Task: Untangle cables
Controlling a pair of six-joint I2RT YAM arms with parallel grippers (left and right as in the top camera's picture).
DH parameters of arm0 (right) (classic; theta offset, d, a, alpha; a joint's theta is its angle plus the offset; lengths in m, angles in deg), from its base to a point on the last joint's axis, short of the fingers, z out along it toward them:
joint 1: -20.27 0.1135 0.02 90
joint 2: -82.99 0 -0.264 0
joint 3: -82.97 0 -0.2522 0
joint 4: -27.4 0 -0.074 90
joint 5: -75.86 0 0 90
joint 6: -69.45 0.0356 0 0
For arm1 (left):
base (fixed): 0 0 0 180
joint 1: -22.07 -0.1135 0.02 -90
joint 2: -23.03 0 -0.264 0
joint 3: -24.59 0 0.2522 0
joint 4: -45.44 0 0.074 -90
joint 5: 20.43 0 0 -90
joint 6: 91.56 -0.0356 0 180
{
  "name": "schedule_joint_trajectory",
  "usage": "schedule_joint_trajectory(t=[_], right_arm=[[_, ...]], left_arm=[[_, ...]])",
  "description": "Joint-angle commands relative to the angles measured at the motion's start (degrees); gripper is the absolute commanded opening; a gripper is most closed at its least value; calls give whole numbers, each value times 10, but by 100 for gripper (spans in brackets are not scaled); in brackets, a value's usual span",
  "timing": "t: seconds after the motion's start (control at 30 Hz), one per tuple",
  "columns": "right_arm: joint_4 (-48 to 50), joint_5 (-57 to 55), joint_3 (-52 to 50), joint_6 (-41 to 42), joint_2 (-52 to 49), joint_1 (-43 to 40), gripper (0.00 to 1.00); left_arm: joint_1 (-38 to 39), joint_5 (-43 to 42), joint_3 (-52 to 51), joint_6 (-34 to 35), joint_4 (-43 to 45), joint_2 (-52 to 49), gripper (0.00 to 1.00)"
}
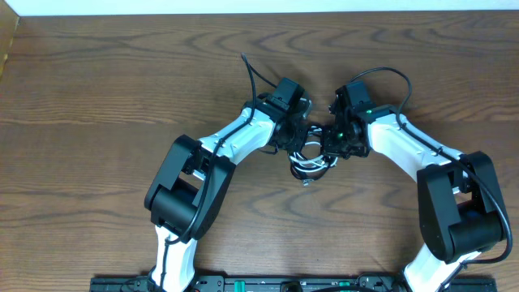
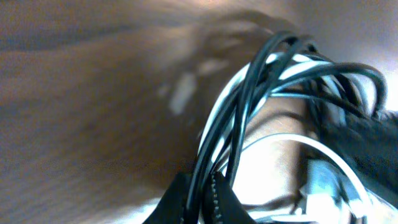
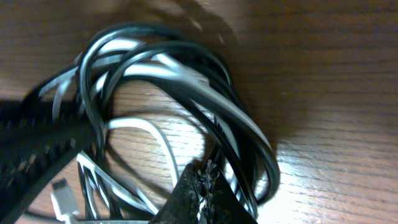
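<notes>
The left gripper sits at the bottom of its own view, fingers pinched tight on black strands of the cables, which loop up and away ahead of it. The right gripper is also shut, but empty, at the bundle (black and white loops, all tangled), which lies between the two grippers on the table.

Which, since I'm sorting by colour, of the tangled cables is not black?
The white cable, a thin loop on the table inside the bundle; the black cables arch over it.
</notes>
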Motion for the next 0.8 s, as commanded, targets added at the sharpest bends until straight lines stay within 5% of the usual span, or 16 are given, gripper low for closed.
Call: schedule_joint_trajectory(t=[0.0, 0.33, 0.5, 0.77], right_arm=[[-1, -34, -6, 19, -6, 6, 2], [-21, -121, -6, 20, -6, 5, 1], [-22, -138, -5, 12, -5, 5, 1], [-77, 12, 53, -107, 46, -3, 1]], left_arm=[[0, -112, -9, -61, -7, -5, 8], [-22, -273, -8, -131, -37, 31, 8], [-28, -288, -8, -135, -40, 36, 8], [-32, -285, -8, -164, -51, 47, 8]])
